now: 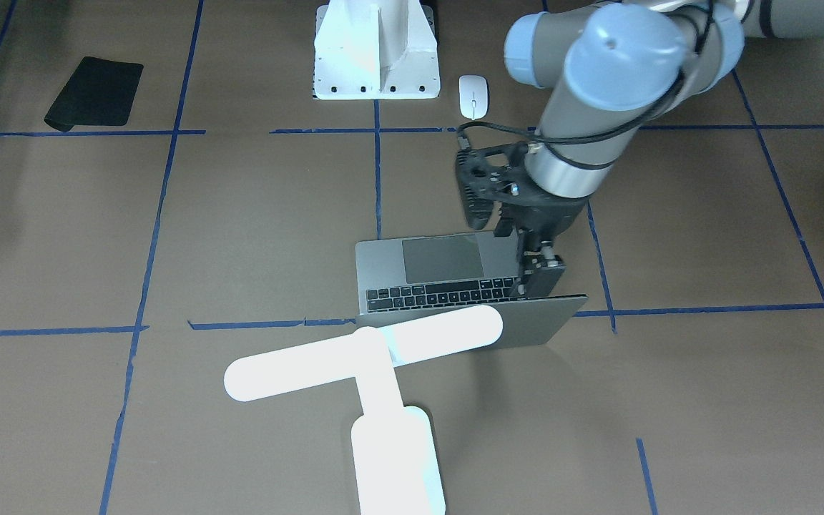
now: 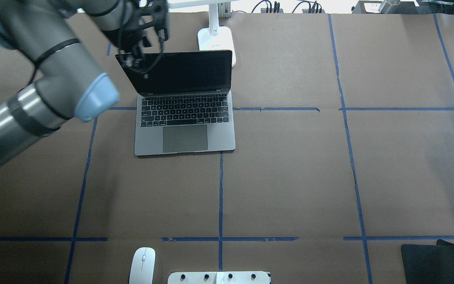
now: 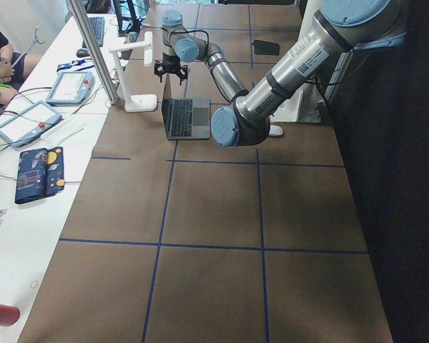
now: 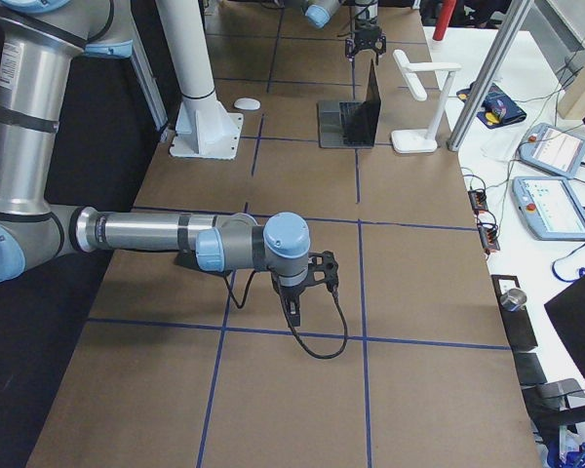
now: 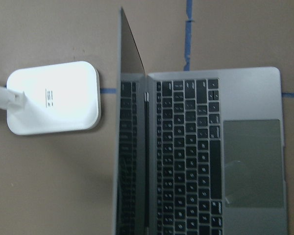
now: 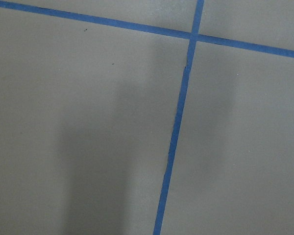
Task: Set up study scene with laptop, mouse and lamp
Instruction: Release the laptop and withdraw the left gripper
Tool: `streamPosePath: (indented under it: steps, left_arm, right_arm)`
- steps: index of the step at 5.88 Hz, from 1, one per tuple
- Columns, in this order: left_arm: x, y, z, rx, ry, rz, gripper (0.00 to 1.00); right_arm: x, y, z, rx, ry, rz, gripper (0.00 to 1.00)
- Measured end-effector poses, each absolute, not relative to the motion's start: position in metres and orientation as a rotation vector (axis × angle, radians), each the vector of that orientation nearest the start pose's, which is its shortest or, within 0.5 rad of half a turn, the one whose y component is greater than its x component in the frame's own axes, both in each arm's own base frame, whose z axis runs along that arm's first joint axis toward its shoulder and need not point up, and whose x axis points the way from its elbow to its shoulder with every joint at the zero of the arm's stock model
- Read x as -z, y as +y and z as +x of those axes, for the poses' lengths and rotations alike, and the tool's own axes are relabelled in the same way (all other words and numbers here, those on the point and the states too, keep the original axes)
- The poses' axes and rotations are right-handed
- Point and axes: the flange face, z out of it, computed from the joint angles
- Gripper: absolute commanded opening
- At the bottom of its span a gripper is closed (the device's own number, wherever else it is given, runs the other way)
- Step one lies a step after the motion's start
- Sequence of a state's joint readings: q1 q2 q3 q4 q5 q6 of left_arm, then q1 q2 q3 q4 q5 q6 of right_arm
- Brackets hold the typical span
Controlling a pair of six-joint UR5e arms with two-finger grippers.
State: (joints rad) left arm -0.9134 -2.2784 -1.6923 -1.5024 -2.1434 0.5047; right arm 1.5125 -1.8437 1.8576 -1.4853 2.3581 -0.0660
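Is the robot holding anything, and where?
Left gripper is at a top corner of the laptop lid; grip unclear. Right gripper hangs over the table, holding nothing.

We had two fixed cameras looking steeply down on the table [image 2: 290, 177], one behind the robot, one facing it; both shared the laptop [image 2: 185, 118] by the left claw [image 1: 539, 277]. Two end cameras looked along it from afar. Wrist cameras looked closely downward beneath each claw.

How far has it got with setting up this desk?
The laptop stands open and the lamp stands just behind it, so those look placed. The left gripper is at the lid's top corner, perhaps adjusting it. The mouse, by the white pedestal, is left to bring over.
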Motion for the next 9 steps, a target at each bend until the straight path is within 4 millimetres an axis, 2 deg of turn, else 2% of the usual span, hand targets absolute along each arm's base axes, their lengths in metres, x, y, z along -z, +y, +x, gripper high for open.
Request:
streamPosePath:
  steps: [1,2,4,6,7,8,9]
  left_arm:
    - [-0.229,-0.555,0.311,-1.225,0.672,0.668,0.99]
    - [-0.260,-0.532,0.280,-1.150,0.680,0.580,1.00]
    - [-0.325,-0.512,0.225,-0.881,0.689,0.380,1.00]
    - [-0.418,-0.492,0.163,-0.612,0.675,0.184,1.00]
    - [-0.458,-0.480,0.129,-0.520,0.673,0.118,1.00]
    - [-0.488,-0.470,0.097,-0.436,0.697,0.071,1.00]
    - [-0.516,-0.457,0.071,-0.365,0.740,0.033,1.00]
  right_arm:
    - [-0.623,-0.389,0.040,0.159,-0.788,0.104,1.00]
    - [-0.621,-0.390,0.040,0.157,-0.790,0.106,1.00]
    - [-0.616,-0.392,0.037,0.129,-0.807,0.098,1.00]
    - [-0.597,-0.389,0.023,0.060,-0.851,0.060,1.00]
    - [-0.585,-0.381,0.007,0.021,-0.860,0.028,1.00]
    - [-0.582,-0.361,-0.011,-0.015,-0.868,0.016,1.00]
    - [-0.589,-0.331,-0.025,-0.044,-0.880,0.016,1.00]
